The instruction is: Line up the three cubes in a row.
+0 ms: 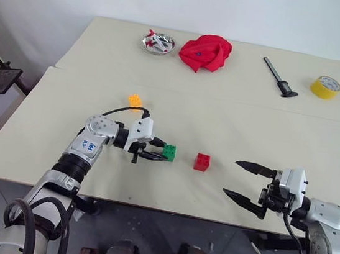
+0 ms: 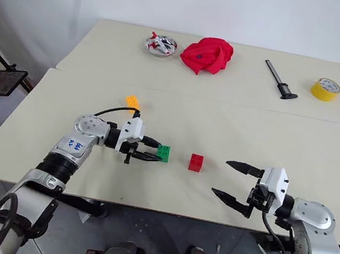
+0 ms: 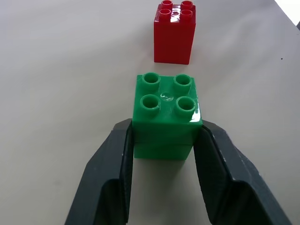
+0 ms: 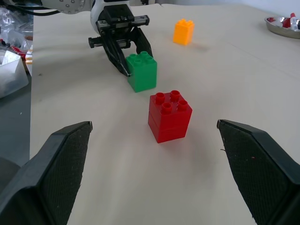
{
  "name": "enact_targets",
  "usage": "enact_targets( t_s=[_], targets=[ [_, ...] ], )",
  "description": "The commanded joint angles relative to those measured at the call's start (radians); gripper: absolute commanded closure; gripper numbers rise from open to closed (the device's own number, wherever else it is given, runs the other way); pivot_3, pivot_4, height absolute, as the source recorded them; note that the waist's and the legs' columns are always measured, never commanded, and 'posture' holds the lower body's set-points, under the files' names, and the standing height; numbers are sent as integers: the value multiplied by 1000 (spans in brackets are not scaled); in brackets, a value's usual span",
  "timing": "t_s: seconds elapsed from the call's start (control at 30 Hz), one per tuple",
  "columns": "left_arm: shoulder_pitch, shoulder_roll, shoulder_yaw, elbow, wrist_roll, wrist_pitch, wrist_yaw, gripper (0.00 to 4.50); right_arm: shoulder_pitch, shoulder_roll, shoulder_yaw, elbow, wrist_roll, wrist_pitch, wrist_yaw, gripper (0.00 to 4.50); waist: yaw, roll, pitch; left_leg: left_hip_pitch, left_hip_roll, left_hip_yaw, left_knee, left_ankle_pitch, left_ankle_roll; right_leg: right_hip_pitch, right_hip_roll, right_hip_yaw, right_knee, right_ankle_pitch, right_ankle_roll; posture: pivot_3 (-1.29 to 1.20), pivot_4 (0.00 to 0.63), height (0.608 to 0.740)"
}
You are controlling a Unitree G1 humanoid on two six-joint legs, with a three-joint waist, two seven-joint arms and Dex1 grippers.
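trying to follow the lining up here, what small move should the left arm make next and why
Probably let go of the green cube and back off. The left gripper has its fingers on both sides of it, standing on the table beside the red cube. The orange-yellow cube sits apart, farther back, and needs fetching.

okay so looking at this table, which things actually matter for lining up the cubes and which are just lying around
Part of the job:
green cube, between the left gripper's jaws
red cube, just beside it
orange-yellow cube, farther back
right gripper, jaws wide open near the red cube

Just lying about:
red cloth
metal dish
black caliper
yellow tape roll
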Motion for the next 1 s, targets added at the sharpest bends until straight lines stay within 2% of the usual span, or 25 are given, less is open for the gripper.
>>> enact_targets(
  t_s=[0.03,0.13,0.27,0.33,0.37,0.43,0.57,0.63,0.8,1.0],
  targets=[
    [2,-1,32,-31,-19,10,2,1407,-7,12,5,-36,19,-20,-6,0,-1,0,0,0,0,0,0,0,0,0,0,0,0,0,0,0,150,740],
    [11,21,127,-74,-88,34,36,503,-31,24,23,-33,21,-16,-5,0,-1,0,0,0,0,-1,0,0,0,0,0,0,0,0,0,0,150,740],
    [163,124,300,-297,-272,108,-24,503,-64,44,35,-57,62,29,-28,0,-26,0,0,0,1,-2,-1,0,0,-1,0,0,1,0,0,0,150,740],
    [274,177,394,-413,-319,151,25,503,-81,58,37,-67,83,50,-44,0,-33,0,0,1,2,-5,-2,0,-1,-2,0,-1,3,0,0,0,150,740],
    [351,190,467,-464,-316,106,74,331,-99,76,38,-65,92,54,-63,0,-35,0,0,1,2,-8,-2,0,-1,-2,0,-1,3,0,0,0,150,740],
    [469,192,590,-514,-316,100,206,27,-128,104,42,-56,104,66,-90,0,-34,0,0,2,2,-10,-2,0,-1,-1,0,0,3,0,0,0,150,740],
    [679,128,788,-533,-320,115,441,27,-210,171,47,-19,68,16,-153,0,-27,0,0,2,2,-11,-1,-1,-1,-1,-1,1,2,0,0,0,150,740],
    [750,86,841,-576,-336,143,528,27,-239,187,39,2,60,10,-183,0,-22,0,0,2,2,-11,-1,-1,-1,-1,-2,1,3,0,0,0,150,740],
    [897,-32,888,-690,-365,183,679,27,-275,186,25,75,7,-39,-232,0,-7,-1,0,1,3,-12,-1,-2,0,-1,-3,1,2,1,1,0,150,740],
    [845,-63,695,-818,-291,241,757,27,-232,156,34,46,30,-16,-185,0,0,-1,0,1,0,-11,-1,-2,0,-1,-2,2,2,1,1,0,150,740]
  ],
)
